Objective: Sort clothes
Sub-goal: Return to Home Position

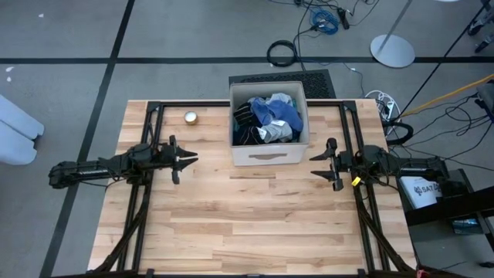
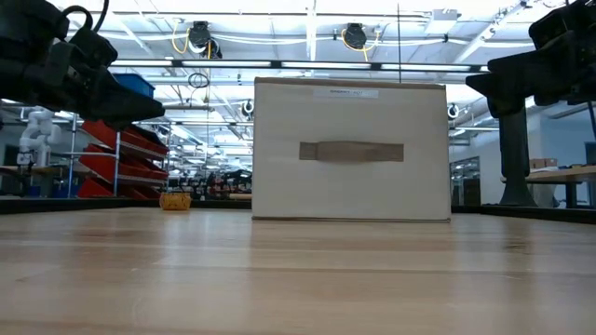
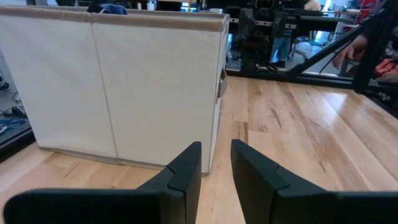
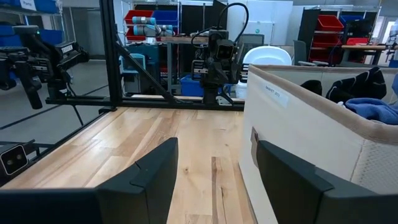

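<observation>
Currently: clothes (image 1: 268, 117) piled inside the beige fabric box (image 1: 268, 157), both arms off to its sides.
Heap fills the box to about the rim. Blue garment (image 1: 279, 113) is on top toward the right, black pieces (image 1: 245, 116) on the left, and a grey-white bit (image 1: 275, 133) near the front wall. Right wrist view shows blue and black fabric poking just above the rim. Box sits upright at the far-centre of the table (image 1: 247, 224), handle strap (image 2: 351, 152) on its front wall. Left gripper (image 1: 191, 159) hovers above the wood left of the box, fingers narrowly parted, holding nothing. Right gripper (image 1: 314, 164) hovers right of the box, fingers wide apart, empty. Small round yellowish object (image 1: 190, 117) lies on the table toward the far edge, left of the box and apart from it.
</observation>
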